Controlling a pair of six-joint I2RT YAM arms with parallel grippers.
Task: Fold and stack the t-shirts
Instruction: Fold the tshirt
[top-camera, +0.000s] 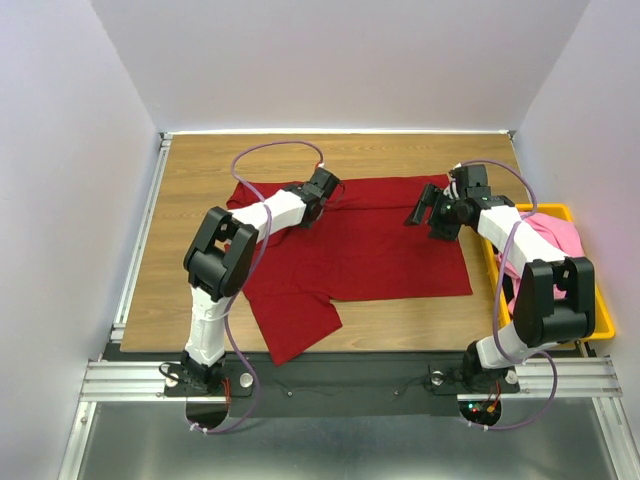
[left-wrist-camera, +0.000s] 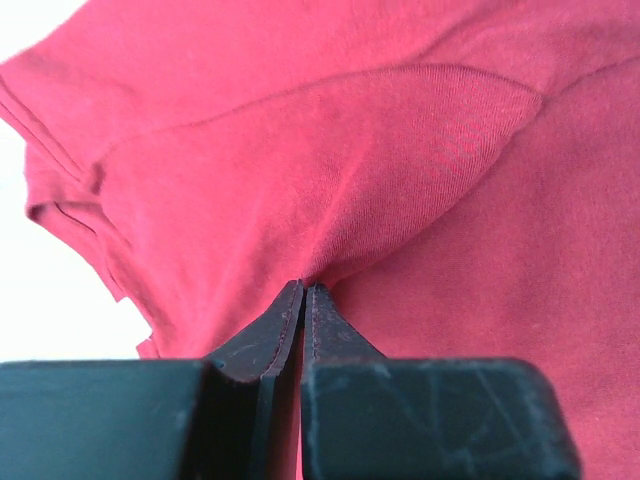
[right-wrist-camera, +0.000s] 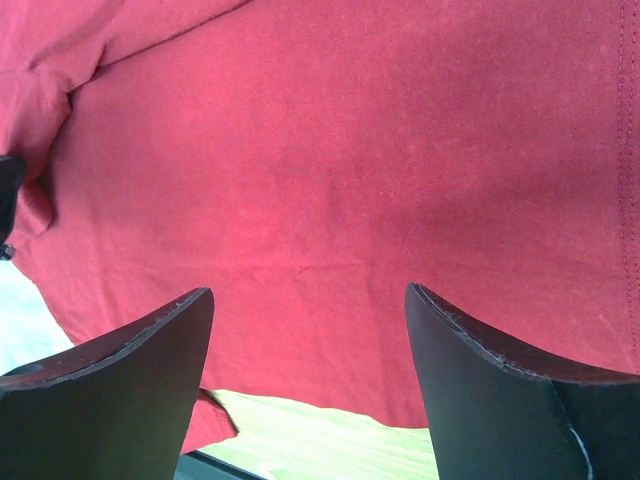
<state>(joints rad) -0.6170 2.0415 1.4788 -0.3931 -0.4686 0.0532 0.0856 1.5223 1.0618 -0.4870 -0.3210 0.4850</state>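
From above, the dark red t-shirt (top-camera: 370, 250) lies spread flat across the middle of the wooden table (top-camera: 200, 170), with one sleeve reaching towards the lower left. The left gripper (top-camera: 322, 188) sits on the shirt's upper left part. The right gripper (top-camera: 420, 208) hangs over the shirt's upper right corner. At the right edge of the frame a yellow bin (top-camera: 600, 300) holds a crumpled pink shirt (top-camera: 548, 235).

In the left wrist view, the left gripper (left-wrist-camera: 305, 290) has its two black fingers (left-wrist-camera: 275, 335) pressed together, pinching a small pucker of the dark red t-shirt (left-wrist-camera: 400, 150), which fills almost the whole frame.

In the right wrist view, the right gripper (right-wrist-camera: 308, 290) has its fingers (right-wrist-camera: 140, 370) spread wide with nothing between them. The dark red t-shirt (right-wrist-camera: 350, 150) lies beyond them, and a strip of the wooden table (right-wrist-camera: 330, 430) shows at the bottom.
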